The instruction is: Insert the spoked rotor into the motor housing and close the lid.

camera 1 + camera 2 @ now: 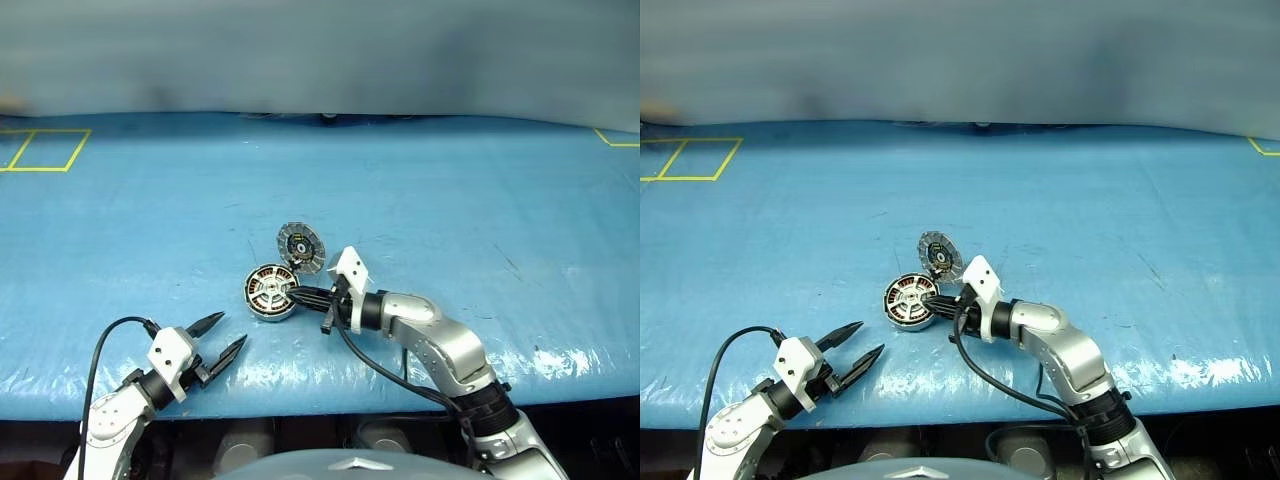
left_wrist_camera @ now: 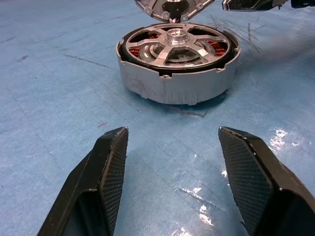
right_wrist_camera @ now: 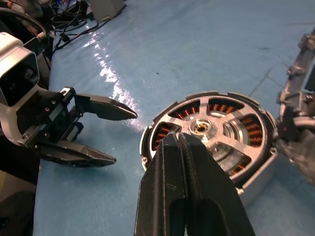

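Observation:
The motor housing (image 1: pixel 268 310) is a short silver cylinder near the table's front. The spoked rotor (image 2: pixel 177 42), with a black rim and silver spokes, lies inside it over the copper windings. The lid (image 1: pixel 300 246) stands tilted open at the housing's far side, its ribbed face and dark centre showing. My right gripper (image 1: pixel 296 293) is shut with nothing between its fingers (image 3: pixel 170 177). It reaches in from the right, and its tips sit over the rotor close to the hub. My left gripper (image 1: pixel 222 335) is open and level, a short way in front and to the left of the housing.
A wrinkled blue cover (image 1: pixel 450 200) spreads over the table. Yellow tape marks (image 1: pixel 45 150) lie at the far left and far right. The table's front edge (image 1: pixel 330 395) runs beneath both arms. Cables (image 3: pixel 74 14) lie beyond the edge in the right wrist view.

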`<action>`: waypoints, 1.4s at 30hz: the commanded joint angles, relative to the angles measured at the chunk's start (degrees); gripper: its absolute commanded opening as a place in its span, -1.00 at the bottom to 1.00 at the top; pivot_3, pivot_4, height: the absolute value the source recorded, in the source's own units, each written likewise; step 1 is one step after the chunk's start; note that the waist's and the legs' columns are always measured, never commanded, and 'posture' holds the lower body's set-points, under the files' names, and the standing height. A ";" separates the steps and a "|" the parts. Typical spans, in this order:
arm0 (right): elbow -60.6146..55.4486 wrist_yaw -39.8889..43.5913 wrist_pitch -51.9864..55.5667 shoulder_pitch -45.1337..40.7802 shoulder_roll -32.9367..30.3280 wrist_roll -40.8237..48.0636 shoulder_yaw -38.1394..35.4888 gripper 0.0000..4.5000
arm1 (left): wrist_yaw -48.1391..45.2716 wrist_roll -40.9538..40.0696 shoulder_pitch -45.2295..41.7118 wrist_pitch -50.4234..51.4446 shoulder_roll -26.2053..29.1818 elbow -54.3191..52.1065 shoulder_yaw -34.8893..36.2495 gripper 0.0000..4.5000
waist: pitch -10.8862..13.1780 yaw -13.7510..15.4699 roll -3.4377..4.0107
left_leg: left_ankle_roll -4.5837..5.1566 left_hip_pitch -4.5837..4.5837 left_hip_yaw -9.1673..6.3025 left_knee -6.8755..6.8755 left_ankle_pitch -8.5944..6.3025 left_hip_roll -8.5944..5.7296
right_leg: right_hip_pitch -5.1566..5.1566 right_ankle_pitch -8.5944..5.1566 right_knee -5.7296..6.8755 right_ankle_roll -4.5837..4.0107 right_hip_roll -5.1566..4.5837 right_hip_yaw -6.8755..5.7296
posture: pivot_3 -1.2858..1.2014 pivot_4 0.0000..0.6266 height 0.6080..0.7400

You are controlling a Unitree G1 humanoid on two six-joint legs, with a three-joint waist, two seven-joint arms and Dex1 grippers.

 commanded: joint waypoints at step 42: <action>10.68 -15.11 -5.77 -2.74 -7.34 -9.11 -13.50 -0.98 | 0.53 0.02 0.45 -0.59 -0.59 -1.29 0.24 0.38 | -0.25 -0.03 0.02 | -0.14 0.20 0.00 -0.04 0.13 0.12 | 0.21 -0.01 -0.04 -0.05 0.14 -0.02 | 0.03 -0.52 1.00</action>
